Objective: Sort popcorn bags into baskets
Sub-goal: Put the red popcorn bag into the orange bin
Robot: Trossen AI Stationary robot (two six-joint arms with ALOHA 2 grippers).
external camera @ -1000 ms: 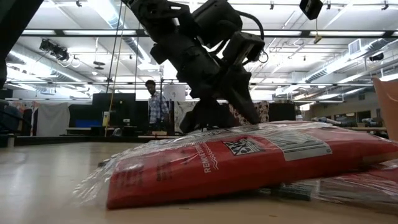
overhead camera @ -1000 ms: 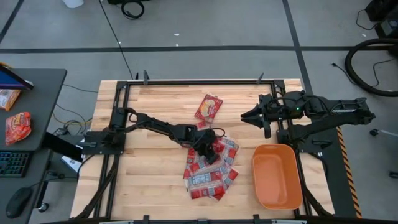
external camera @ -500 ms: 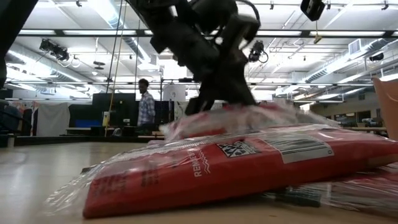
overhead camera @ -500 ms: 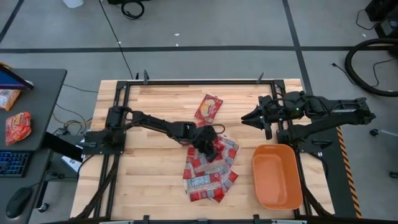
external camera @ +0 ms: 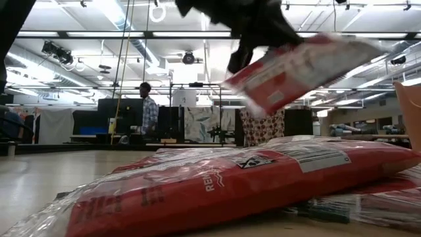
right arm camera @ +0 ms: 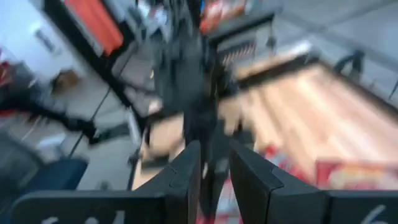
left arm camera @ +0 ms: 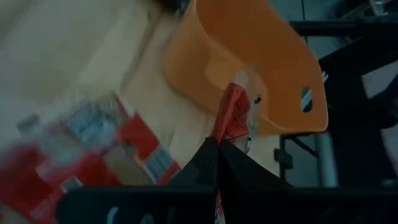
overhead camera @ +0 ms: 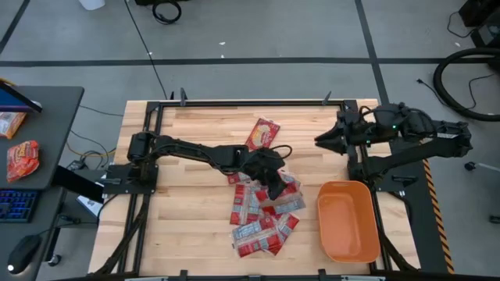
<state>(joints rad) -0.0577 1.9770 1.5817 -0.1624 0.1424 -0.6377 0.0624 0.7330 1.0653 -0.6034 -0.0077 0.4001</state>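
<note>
A pile of flat red popcorn bags with white label panels lies at the table's middle, filling the low view. One red bag picturing popcorn lies flat farther back. My left gripper is above the pile's far right part, shut on one packet. The orange basket stands at the near right, and in the left wrist view it is beyond the held packet. My right gripper is raised at the far right, open and holding nothing. My left gripper pinches one end of a flat red packet between its two fingers. The fingers slant down from the table's left. The packet juts out past the fingertips, showing edge-on in the wrist view. It hangs tilted and clear of the pile.
The table's black frame rail runs along the far edge. Bare wood lies left of the pile and between the pile and the basket. A desk with a keyboard and snack bags stands beyond the table's left edge. A person stands far off.
My left gripper has taken hold of a packet on the pile and risen with it, rolling as it went. The packet has gone from lying on the pile to hanging tilted, clear above it. My right gripper has drawn back a little toward the table's right edge.
</note>
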